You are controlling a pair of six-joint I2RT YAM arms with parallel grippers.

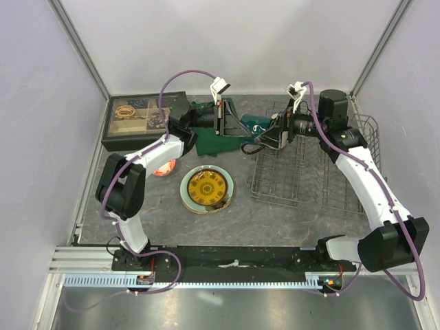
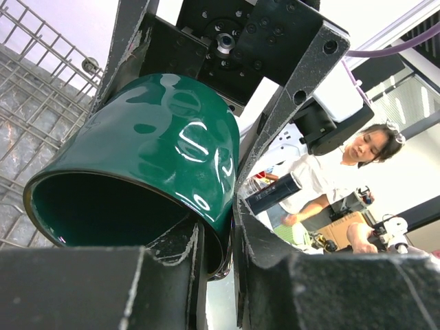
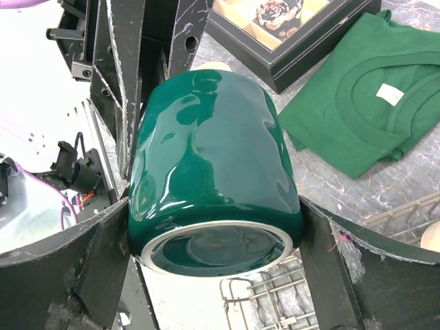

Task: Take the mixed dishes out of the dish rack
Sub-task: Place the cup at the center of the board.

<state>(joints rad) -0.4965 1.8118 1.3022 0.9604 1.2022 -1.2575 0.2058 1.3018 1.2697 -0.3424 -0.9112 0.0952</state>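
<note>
Top external: plates (image 1: 206, 188) & bowl (image 1: 163, 168) lay L of dish rack (image 1: 275, 182); left tool (image 2: 218, 268) clenched mug (image 3: 213, 172) rim, right tool (image 3: 216, 268) grip unclear.

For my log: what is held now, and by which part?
The dark green mug: the left gripper pinches its wall at the rim. The right gripper flanks its body with both fingers; its grip cannot be told.

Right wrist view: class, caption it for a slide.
Mug flanked by the right hand, far rim clamped by the left hand, near the rack.
</note>
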